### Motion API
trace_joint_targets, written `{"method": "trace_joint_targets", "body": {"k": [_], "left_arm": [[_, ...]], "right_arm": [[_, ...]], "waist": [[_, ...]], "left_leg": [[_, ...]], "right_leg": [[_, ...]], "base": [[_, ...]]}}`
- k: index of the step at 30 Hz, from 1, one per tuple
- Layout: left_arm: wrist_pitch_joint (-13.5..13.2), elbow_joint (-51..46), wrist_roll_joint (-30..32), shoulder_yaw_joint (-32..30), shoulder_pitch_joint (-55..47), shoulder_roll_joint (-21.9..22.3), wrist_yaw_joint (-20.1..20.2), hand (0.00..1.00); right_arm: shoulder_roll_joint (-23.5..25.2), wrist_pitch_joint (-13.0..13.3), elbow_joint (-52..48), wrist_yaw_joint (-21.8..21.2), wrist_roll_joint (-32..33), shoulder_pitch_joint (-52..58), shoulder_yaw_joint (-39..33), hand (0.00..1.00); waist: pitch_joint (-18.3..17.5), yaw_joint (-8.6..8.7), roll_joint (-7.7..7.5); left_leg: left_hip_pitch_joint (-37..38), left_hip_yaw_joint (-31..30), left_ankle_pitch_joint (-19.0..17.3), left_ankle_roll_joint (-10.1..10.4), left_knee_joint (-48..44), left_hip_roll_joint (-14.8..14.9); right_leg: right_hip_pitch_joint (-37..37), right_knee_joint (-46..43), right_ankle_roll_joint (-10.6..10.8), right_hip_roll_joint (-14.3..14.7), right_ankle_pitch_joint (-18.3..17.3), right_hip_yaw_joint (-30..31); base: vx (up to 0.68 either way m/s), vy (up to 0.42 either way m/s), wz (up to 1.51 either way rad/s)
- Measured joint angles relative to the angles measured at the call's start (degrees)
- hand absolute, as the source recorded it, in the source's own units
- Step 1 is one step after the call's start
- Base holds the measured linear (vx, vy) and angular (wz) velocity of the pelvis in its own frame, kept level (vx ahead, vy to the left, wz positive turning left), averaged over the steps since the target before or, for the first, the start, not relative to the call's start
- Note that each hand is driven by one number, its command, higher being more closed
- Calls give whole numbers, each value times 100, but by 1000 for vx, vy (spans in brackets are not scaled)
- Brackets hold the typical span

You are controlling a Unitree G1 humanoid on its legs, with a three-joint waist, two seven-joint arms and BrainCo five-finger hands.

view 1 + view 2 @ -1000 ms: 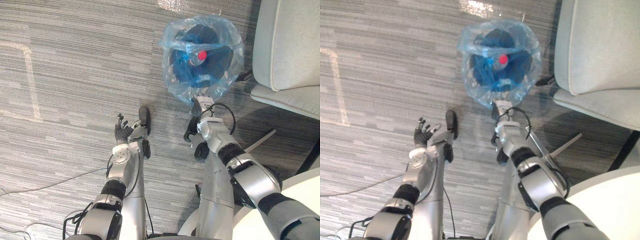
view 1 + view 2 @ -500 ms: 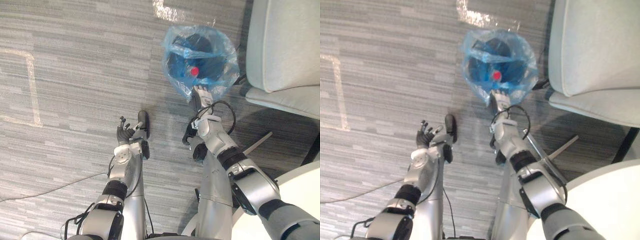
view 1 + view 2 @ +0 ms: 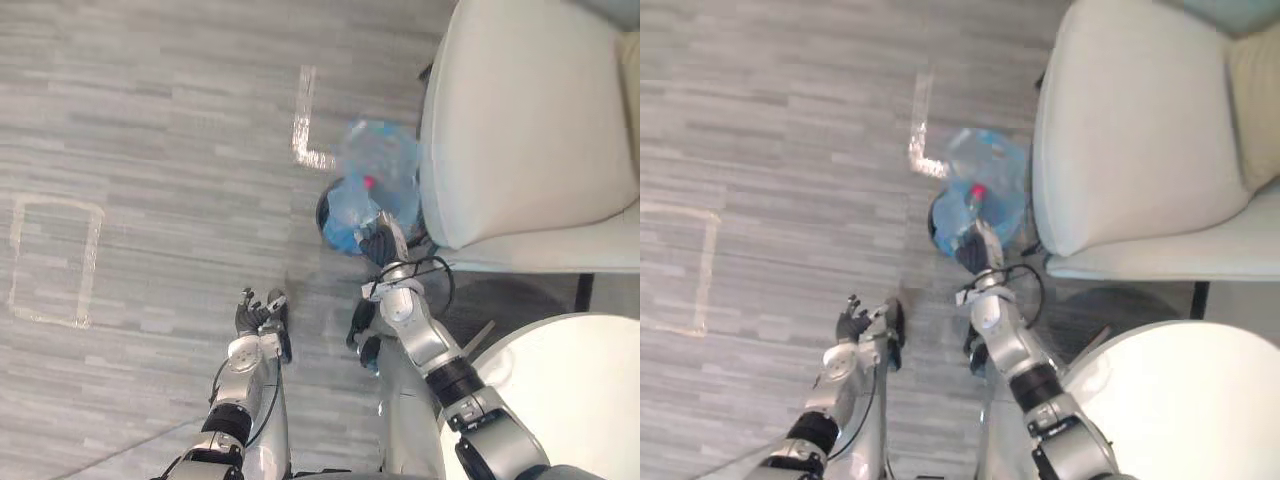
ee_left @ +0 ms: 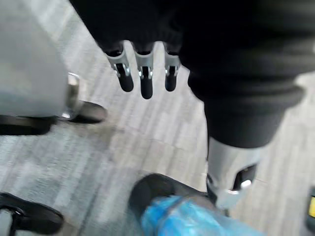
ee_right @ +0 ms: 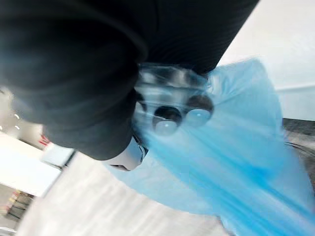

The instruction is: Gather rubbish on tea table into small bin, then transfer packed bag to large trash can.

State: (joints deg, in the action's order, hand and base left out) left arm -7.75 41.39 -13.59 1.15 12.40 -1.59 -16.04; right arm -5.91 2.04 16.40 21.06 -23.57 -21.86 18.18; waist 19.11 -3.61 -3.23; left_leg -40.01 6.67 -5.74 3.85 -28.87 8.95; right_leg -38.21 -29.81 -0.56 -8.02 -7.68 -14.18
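The right hand (image 3: 380, 245) has its fingers (image 5: 168, 118) curled into the thin plastic of the blue rubbish bag (image 3: 378, 165), gripping it. The bag is on the floor (image 3: 150, 150) just left of the pale armchair (image 3: 520, 110), its lower part in the dark small bin (image 3: 323, 212). A red-capped item (image 3: 368, 182) shows inside. The left hand (image 3: 256, 318) hangs nearer and to the left, fingers relaxed and holding nothing. A round white table (image 3: 570, 390) is near right.

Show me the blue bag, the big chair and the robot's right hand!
blue bag (image 3: 390, 165), left eye view, on its crinkly upper plastic.
chair (image 3: 520, 110), left eye view, on its pale cushion.
right hand (image 3: 377, 243), left eye view, on its dark cover.
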Motion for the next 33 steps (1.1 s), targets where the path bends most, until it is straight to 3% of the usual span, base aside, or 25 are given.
{"method": "trace_joint_targets", "body": {"k": [2,3,6,9,11,14,15,17,20,25,33], "left_arm": [[80,2,15,9,-119,6,30,0],[115,55,131,300,-411,-105,126,0],[115,301,239,568,-472,-226,179,0],[203,271,237,716,-447,-319,176,0],[214,-241,338,901,-632,-462,270,0],[285,-1264,402,1034,-649,-641,271,0],[238,-2260,465,1165,-835,-817,279,0],[-92,-2843,505,1267,-1104,-886,454,0],[-19,-2663,756,1428,-1474,-878,624,0],[91,-2721,918,1696,-1701,-1146,754,0],[69,-2253,1570,2190,-796,-1355,747,0]], "right_arm": [[44,4,-147,-124,73,359,6,100],[143,275,-706,-438,237,898,7,100],[130,420,-548,-712,390,932,38,100],[82,422,-326,-810,462,925,63,100],[-114,422,-173,-1178,795,974,237,100],[-280,470,-212,-1397,947,968,302,100],[-342,479,-230,-1511,1042,962,327,100],[-412,477,-238,-1568,1086,975,333,100],[-648,477,-359,-1722,1166,984,383,100],[-1059,634,-993,-1987,1931,920,522,100],[-1402,659,-1174,-2294,2639,327,1121,100]], "waist": [[-144,12,-26],[-487,50,-53],[-840,56,-49],[-856,95,-46],[-862,125,-42],[-1048,160,-45],[-1128,154,-32],[-1170,169,-5],[-1243,173,45],[-1397,185,29],[-1638,350,52]], "left_leg": [[414,41,2,5,197,-3],[1207,97,25,61,665,-36],[1460,89,147,98,1012,-71],[1675,98,240,105,1253,-68],[2244,183,270,109,1537,-100],[2405,206,324,91,1718,-142],[2450,203,397,74,1863,-188],[2563,227,439,44,1996,-234],[2782,276,442,37,2127,-273],[3040,394,495,46,2410,-296],[3341,545,591,39,2679,-349]], "right_leg": [[417,224,32,33,20,-7],[1181,713,90,100,57,-2],[1452,1157,118,181,245,-3],[1763,1628,143,281,482,14],[2357,2063,187,327,620,70],[2568,2373,214,351,760,106],[2644,2569,228,351,866,95],[2749,2723,252,342,940,129],[2966,2909,288,331,996,172],[3069,3032,287,356,1041,302],[3239,3234,276,398,1176,502]], "base": [[154,-35,-9],[208,-35,-7],[151,-13,-6],[82,13,-7],[85,29,-13],[25,32,-4],[0,0,0],[37,44,-3],[36,34,-8],[33,5,-13],[8,-3,-13]]}}
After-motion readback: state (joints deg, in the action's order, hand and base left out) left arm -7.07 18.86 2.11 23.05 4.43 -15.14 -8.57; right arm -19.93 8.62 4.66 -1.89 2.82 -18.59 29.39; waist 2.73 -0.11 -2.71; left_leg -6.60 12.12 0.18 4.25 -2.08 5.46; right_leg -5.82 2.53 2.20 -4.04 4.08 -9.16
